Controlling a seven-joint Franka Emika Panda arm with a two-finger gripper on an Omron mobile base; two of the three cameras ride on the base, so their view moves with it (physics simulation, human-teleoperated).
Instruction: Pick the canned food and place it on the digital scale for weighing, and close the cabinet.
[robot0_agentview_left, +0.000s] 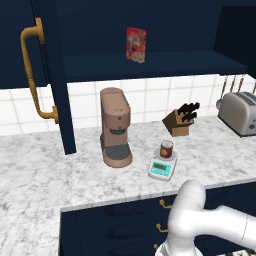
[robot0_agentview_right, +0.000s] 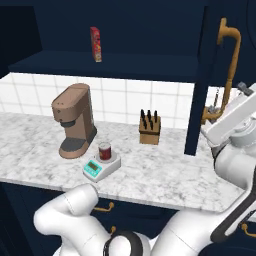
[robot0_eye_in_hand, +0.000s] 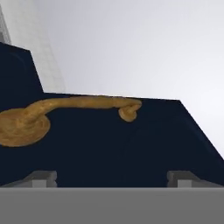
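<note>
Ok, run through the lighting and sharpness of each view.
Left base view: even light, soft shadow under the coffee machine, no glare. Right base view: cabinet interior very dark, counter bright. Hand view: brass handle close and slightly soft against a washed-out pale background.

Marble counter (robot0_agentview_left: 45, 175): coffee machine (robot0_agentview_left: 115, 127); digital scale (robot0_agentview_left: 163, 168); knife block (robot0_agentview_left: 178, 121); toaster (robot0_agentview_left: 241, 113)

I see a white-and-grey marbled surface (robot0_agentview_left: 45, 175) running across the kitchen, backed by a wall of white square tiles (robot0_agentview_left: 155, 97). Below its front edge sits a navy drawer unit (robot0_agentview_left: 115, 225) with small brass pulls. On the surface stand a tan coffee machine (robot0_agentview_left: 115, 127), a wooden knife block (robot0_agentview_left: 180, 120) and a silver toaster (robot0_agentview_left: 240, 112). The light is even and soft, with faint shadows.
</note>
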